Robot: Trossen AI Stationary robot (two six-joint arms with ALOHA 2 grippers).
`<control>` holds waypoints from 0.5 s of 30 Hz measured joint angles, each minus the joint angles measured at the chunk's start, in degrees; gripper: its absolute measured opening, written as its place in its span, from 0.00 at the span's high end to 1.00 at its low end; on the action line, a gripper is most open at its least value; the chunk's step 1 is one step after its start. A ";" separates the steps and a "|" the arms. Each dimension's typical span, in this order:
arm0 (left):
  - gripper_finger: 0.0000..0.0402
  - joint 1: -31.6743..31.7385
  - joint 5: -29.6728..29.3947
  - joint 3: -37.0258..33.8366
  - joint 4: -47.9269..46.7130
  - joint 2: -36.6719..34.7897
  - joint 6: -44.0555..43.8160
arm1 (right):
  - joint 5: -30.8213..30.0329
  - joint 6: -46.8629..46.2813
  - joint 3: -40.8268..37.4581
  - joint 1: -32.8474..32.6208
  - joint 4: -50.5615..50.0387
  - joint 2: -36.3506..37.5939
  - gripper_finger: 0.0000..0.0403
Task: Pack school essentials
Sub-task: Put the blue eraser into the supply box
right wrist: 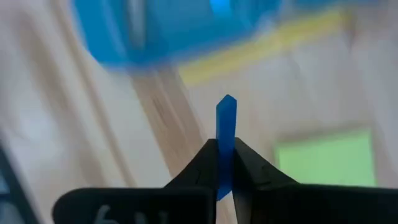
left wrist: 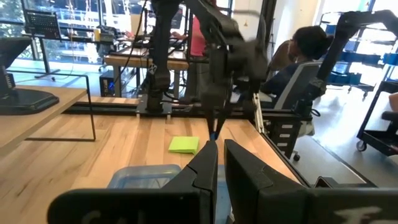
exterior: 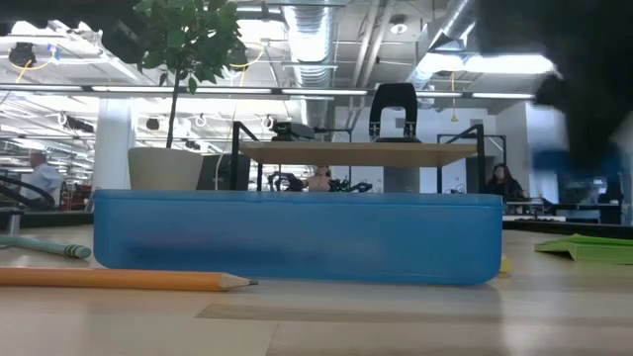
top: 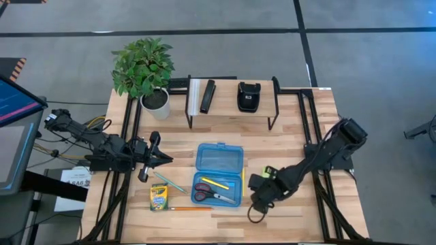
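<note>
While the open blue plastic pencil case lies in the middle of the wooden tabletop, just to the left of the right claw, the move ahead looks to turn on that short sideways gap. The right claw hangs low near the case's right edge and is closed tight on a small flat blue eraser, which stands on edge between the two dark fingers with its long axis pointing forward out of the grip. Seen past that eraser, the case lies ahead and to one side, and the lime-green sticky-note pad lies on the wood close by. The red-handled scissors and a yellow pencil already lie inside the case. An orange pencil lies flat along the front of the tabletop, and the green-yellow crayon box lies beside it, both left of the case and nearer the left arm. The left claw waits above the tabletop to the left of the case, its fingers nearly together with a narrow gap and nothing between them. My guess is that the eraser goes into the case next, the right arm being much the nearer.
</note>
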State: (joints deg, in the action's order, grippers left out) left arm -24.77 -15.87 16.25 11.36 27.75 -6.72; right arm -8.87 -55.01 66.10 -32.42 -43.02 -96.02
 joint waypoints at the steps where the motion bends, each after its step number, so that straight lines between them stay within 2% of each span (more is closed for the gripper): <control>1: 0.96 -0.01 0.01 0.00 0.04 0.00 0.00 | -1.10 1.45 1.34 0.70 0.53 0.36 0.92; 7: 0.96 0.00 0.00 0.00 0.08 0.00 0.00 | -1.64 15.43 8.38 6.88 8.18 -2.33 0.97; 15: 0.96 0.00 0.02 0.00 -0.34 0.01 0.02 | 9.74 27.75 16.66 13.76 9.33 -11.68 0.87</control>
State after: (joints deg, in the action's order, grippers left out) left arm -24.76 -15.86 16.25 11.02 27.76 -6.70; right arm 0.87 -27.26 82.75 -18.66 -33.69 -107.70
